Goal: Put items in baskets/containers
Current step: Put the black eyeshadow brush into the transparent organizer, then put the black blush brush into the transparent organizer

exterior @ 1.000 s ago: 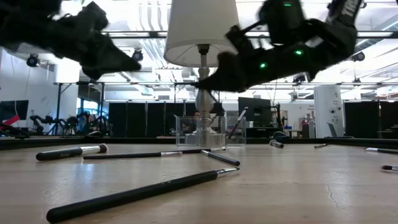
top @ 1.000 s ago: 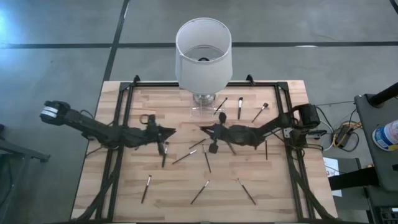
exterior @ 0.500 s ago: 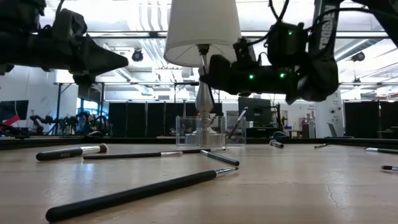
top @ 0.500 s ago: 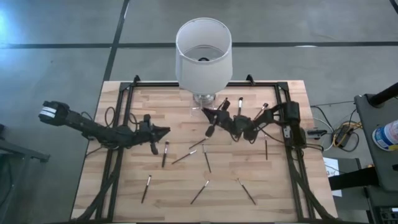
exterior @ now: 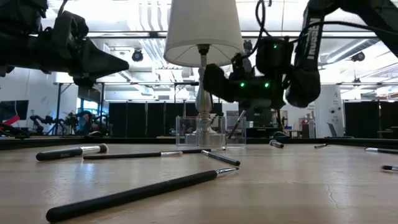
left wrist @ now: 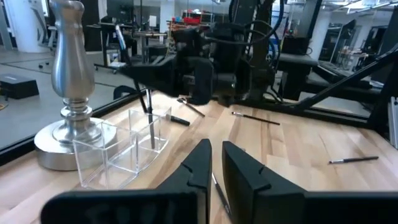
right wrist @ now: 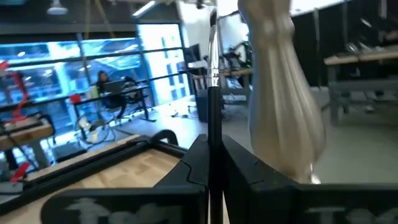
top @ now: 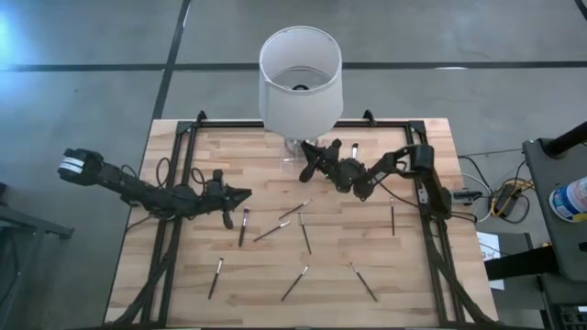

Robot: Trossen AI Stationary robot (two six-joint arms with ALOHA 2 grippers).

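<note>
Right gripper point(top: 312, 161) clenched on thin dark brush point(right wrist: 212, 118), shaft upright between its fingers, close beside silvery lamp stem point(right wrist: 280, 93); brush tip just inside frame edge. Clear square-walled plastic holder point(left wrist: 118, 149) stands at lamp base, one stick inside. Left gripper point(top: 240, 193) over pale wood table point(top: 257, 284), fingers nearly together, empty. Other slim sticks point(top: 294, 283) scattered flat; holder shows in front of white shade point(top: 300, 78) from above
</note>
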